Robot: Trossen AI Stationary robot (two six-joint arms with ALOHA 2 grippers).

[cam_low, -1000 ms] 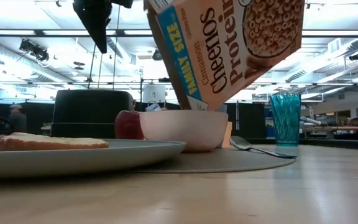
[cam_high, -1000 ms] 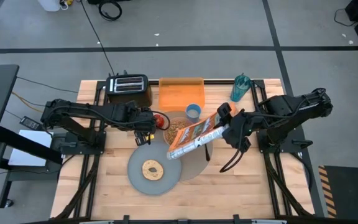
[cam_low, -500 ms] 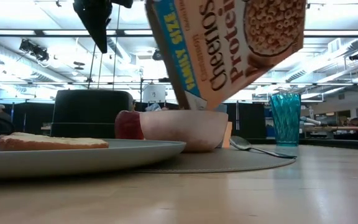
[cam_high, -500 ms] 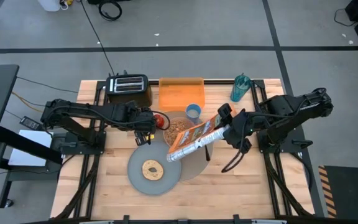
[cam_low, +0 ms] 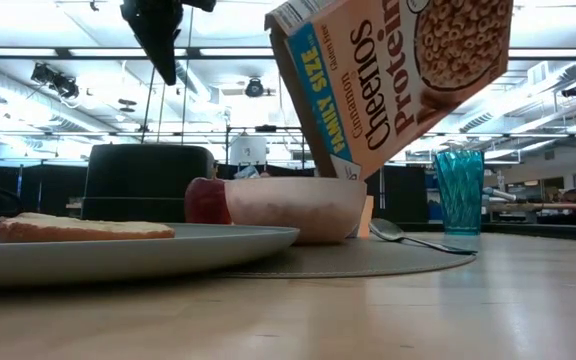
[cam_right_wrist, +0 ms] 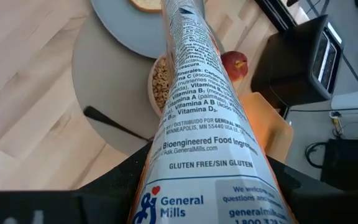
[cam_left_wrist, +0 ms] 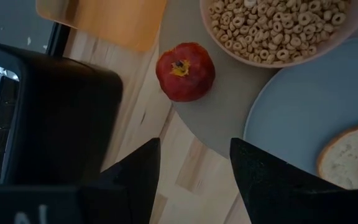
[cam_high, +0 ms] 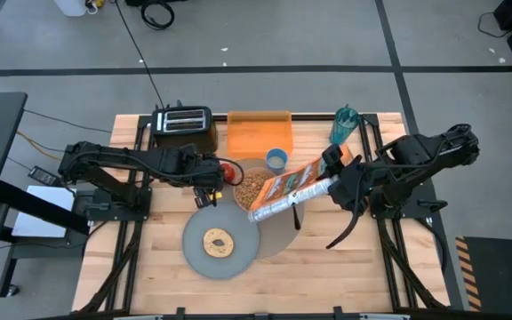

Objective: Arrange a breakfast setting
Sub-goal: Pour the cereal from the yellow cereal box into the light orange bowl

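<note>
My right gripper point(cam_high: 334, 182) is shut on an orange Cheerios cereal box point(cam_high: 290, 191), held slanting over the grey mat point(cam_high: 278, 233) with its lower end above the pink bowl point(cam_high: 252, 185). The bowl is full of cereal rings. On the mat, the red apple point(cam_left_wrist: 185, 71) rests on its underside, left of the bowl. A blue-grey plate point(cam_high: 238, 253) with a bagel point(cam_high: 218, 240) lies near the front, the spoon point(cam_high: 296, 219) right of the bowl, and a small blue cup point(cam_high: 276, 160) behind it. My left gripper point(cam_left_wrist: 194, 177) is open in the air above the mat's left edge, near the apple. My right gripper pinches the cereal box near its higher end point(cam_right_wrist: 160, 186), one finger on each broad face, the narrow printed side facing the wrist camera. The fingers come from the table's right side, along the box. The box is lifted clear and tilted, its lower end point(cam_low: 353, 170) just above the bowl's rim.
A black toaster point(cam_high: 185, 126) stands at the back left, with an orange cutting board point(cam_high: 258, 132) beside it. A teal ribbed glass point(cam_high: 345, 124) stands at the back right. Bare wood lies along the table's near edge and at both front corners.
My right gripper has drawn back toward the table's right edge with the cereal box. The box's lower end has moved from over the bowl's right part to over its right rim. The box stays tilted and clear of the table.
</note>
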